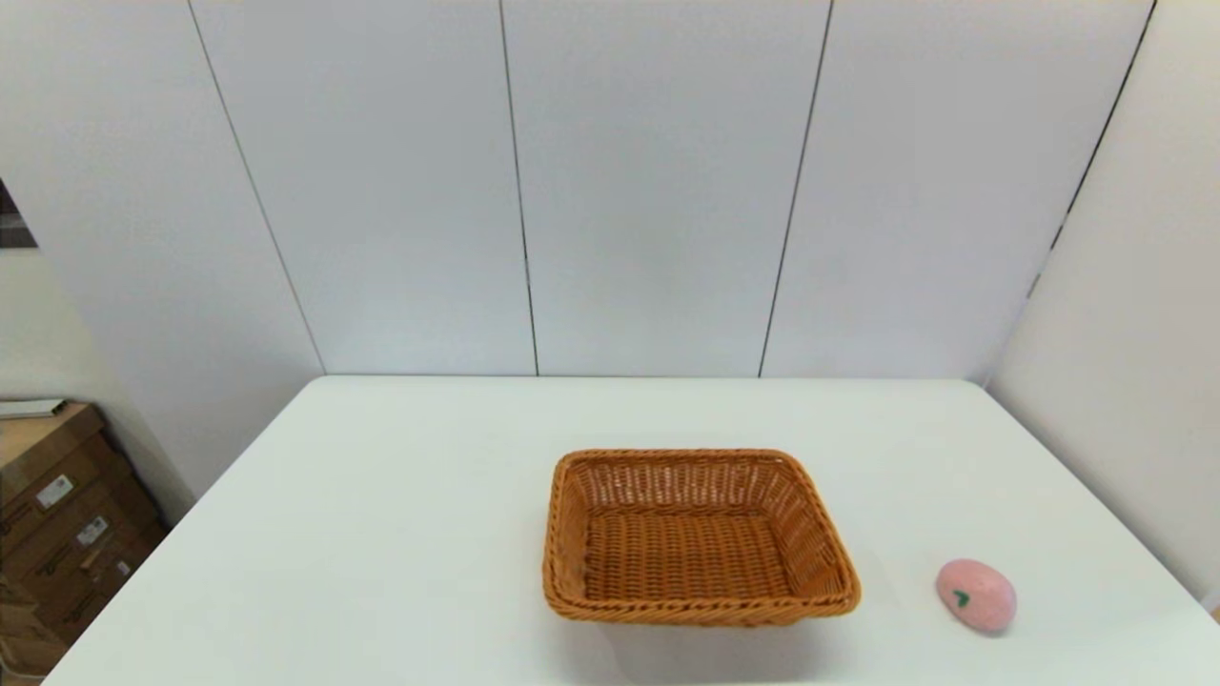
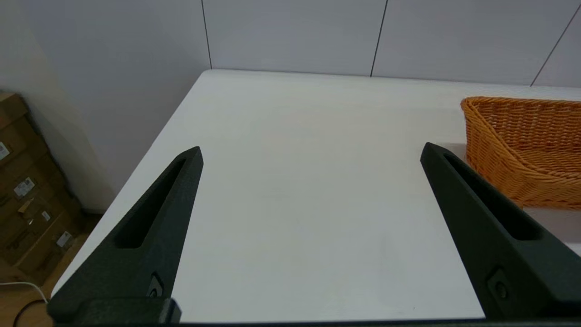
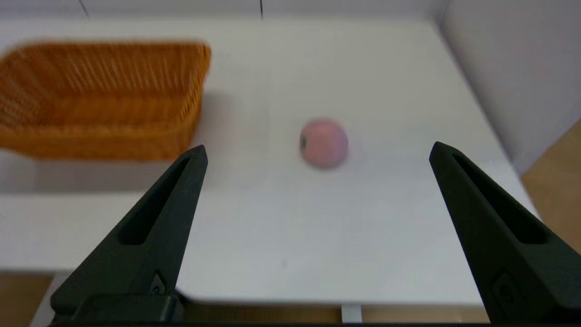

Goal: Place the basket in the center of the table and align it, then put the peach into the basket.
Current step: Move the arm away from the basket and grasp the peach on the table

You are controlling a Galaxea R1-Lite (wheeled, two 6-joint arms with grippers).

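Both jaws spread wide, woven wicker basket (image 1: 701, 538) with braided rim, smooth egg-shaped pink peach (image 1: 976, 595) apart

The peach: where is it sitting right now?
In the head view the peach lies on the table near its front right corner, to the right of the basket and apart from it, outside the basket.

Left gripper (image 2: 311, 152) jaws wide above table (image 2: 290, 190); basket (image 2: 526, 150) beside.
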